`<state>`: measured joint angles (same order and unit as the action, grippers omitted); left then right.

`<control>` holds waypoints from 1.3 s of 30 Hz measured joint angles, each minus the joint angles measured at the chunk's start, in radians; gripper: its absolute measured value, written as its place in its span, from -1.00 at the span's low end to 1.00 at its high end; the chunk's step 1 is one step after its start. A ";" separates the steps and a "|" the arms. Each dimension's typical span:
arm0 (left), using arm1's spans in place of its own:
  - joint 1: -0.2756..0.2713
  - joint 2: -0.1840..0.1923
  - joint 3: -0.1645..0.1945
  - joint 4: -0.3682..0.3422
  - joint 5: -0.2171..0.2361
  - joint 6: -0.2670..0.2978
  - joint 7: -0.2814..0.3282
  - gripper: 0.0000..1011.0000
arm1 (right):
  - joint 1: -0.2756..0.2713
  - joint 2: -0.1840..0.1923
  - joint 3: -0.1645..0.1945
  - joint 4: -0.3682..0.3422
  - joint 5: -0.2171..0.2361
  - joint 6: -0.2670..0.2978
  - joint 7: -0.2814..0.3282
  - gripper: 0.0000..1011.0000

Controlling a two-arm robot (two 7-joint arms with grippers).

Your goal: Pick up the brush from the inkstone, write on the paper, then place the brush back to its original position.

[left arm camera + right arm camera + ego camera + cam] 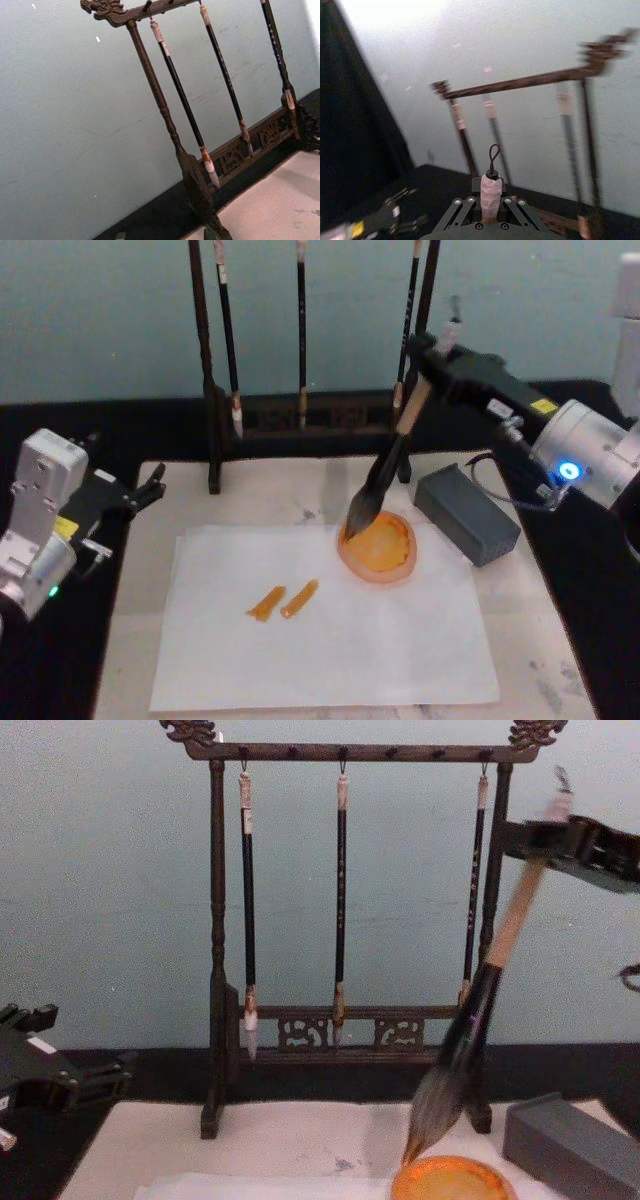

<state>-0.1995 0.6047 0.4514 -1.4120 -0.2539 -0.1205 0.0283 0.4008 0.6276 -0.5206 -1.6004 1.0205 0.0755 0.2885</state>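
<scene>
My right gripper [432, 365] is shut on the pale handle of the brush [400, 445], high above the table's back right. The brush tilts down to the left. Its bushy tuft [362, 512] has an orange tip that meets the far-left rim of the inkstone [385, 552], a round orange dish. From the chest the tuft [437, 1105] hangs just over the dish [455, 1183]. The right wrist view looks onto the white-wrapped top with its cord loop [490, 190]. The white paper [330, 640] lies in front and carries two short orange strokes [283, 601]. My left gripper [148, 490] rests open at the left edge.
A dark wooden rack [300, 415] with three thin hanging brushes [341, 900] stands along the back. A grey block [466, 512] sits right of the dish. A cream mat [250, 495] lies under the paper, with black cloth beyond it on both sides.
</scene>
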 joint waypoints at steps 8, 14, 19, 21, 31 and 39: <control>0.000 0.000 0.000 0.000 0.000 0.000 0.000 1.00 | 0.018 0.014 -0.070 -0.087 -0.146 0.016 0.030 -0.70; 0.000 0.000 0.000 0.000 0.000 0.000 0.000 1.00 | 0.007 0.015 -0.089 -0.116 -0.178 0.022 0.059 -0.70; 0.000 0.000 0.000 0.000 0.000 0.000 0.000 1.00 | -0.013 0.019 -0.098 -0.134 -0.196 0.033 0.088 -0.70; 0.000 0.000 0.000 0.000 0.000 0.000 0.000 1.00 | -0.017 0.020 -0.100 -0.137 -0.200 0.037 0.094 -0.70; 0.000 0.000 0.000 0.000 0.000 0.000 0.000 1.00 | -0.047 0.023 -0.104 -0.154 -0.216 0.062 0.128 -0.70; 0.000 0.000 0.000 0.000 0.000 0.000 0.000 1.00 | -0.056 0.001 -0.105 -0.144 -0.228 0.083 0.147 -0.70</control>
<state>-0.1995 0.6047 0.4514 -1.4120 -0.2539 -0.1205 0.0283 0.3450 0.6288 -0.6256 -1.7444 0.7929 0.1585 0.4350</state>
